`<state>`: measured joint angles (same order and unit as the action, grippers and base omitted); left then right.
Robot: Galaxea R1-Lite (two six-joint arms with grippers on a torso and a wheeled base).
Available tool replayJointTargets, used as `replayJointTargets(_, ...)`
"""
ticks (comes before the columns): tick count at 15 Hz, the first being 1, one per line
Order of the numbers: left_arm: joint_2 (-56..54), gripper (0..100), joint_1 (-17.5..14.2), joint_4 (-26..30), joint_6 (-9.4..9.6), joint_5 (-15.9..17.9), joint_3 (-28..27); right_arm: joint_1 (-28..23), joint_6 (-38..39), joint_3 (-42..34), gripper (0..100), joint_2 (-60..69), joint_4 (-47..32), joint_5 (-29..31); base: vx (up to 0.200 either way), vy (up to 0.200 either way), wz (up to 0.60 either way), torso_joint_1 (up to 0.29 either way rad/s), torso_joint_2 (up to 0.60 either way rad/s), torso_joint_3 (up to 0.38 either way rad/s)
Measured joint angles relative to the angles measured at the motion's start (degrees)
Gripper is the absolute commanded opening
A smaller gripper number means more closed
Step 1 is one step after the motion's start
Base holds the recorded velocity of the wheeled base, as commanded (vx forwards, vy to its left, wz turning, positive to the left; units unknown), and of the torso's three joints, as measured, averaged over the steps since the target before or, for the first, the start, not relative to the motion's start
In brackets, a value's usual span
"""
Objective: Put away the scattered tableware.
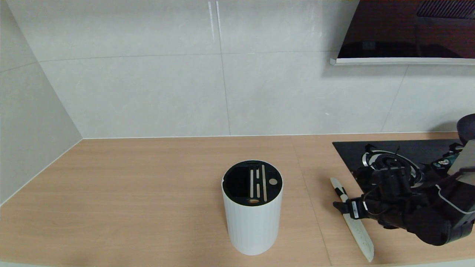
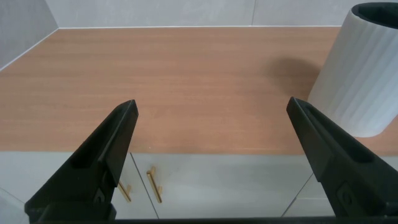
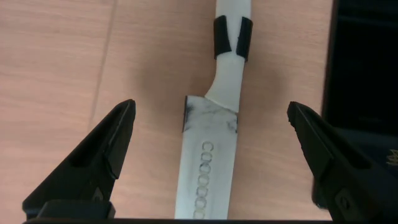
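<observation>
Nearest me, my right claw [image 3: 210,111] hangs spread wide just above the knife [image 3: 207,162], one finger on either side of the spot where the pale handle joins the blade. I judge that a sensible place to close: near the balance point, and away from the edge. The knife lies flat on the counter [image 1: 130,193] with its tip towards the front edge and its handle pointing away, just beside the hob [image 1: 349,148]. Nothing is gripped yet.

My left claw [image 2: 211,109] is also open and empty, over the counter's front edge, apart from the work; it seems parked there so as not to crowd the other arm.

To the left, near the counter's front edge and well apart from the knife, the white ribbed holder [image 1: 252,218] stands upright. The narrow slots [image 1: 258,183] in its black top face up, which I take to be where the blade belongs. Behind it rise the tiled wall [image 1: 148,92] and, above the hob, the dark hood [image 1: 404,33].
</observation>
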<state>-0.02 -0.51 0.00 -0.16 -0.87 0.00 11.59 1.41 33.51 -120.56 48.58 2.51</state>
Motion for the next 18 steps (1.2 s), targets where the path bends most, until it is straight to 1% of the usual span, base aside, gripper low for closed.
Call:
replayJointTargets(2, 0.0, 100, 0.0, 0.0, 0.02, 0.0, 0.0, 0.74, -0.09, 0.0, 100, -2.01, 2.93, 2.0, 0.0, 0.0, 0.0, 0.0, 0.0, 0.0)
replayJointTargets(7, 0.0, 100, 0.0, 0.0, 0.02, 0.02, -0.02, 1.07, -0.05, 0.17, 100, -4.85, 3.67, 2.55, 0.0, 0.0, 0.0, 0.0, 0.0, 0.0)
replayJointTargets(10, 0.0, 100, 0.0, 0.0, 0.02, 0.02, 0.0, 1.05, -0.02, 0.2, 100, -6.06, 5.86, 2.95, 0.0, 0.0, 0.0, 0.0, 0.0, 0.0)
replayJointTargets(18, 0.0, 100, 0.02, 0.0, 0.0, 0.0, 0.0, 1.05, 0.0, 0.16, 100, -7.72, 6.22, 3.69, 0.0, 0.0, 0.0, 0.0, 0.0, 0.0)
